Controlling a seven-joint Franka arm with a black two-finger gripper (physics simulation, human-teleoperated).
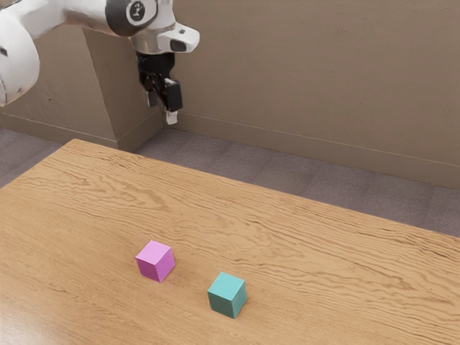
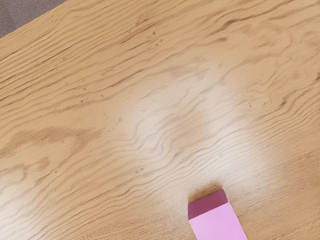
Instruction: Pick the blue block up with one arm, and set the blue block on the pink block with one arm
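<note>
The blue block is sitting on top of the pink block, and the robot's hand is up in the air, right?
Not quite. The blue block isn't on the pink block. It sits on the table beside it, not touching, as the exterior view shows. The gripper is indeed up in the air.

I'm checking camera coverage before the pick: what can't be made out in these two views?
- Wrist view: pink block, cut off by the lower edge; full outline unknown.
- Exterior view: arm, cut off by the left and top edges.
- Exterior view: table, running past the lower and right edges; extent unknown.
</note>
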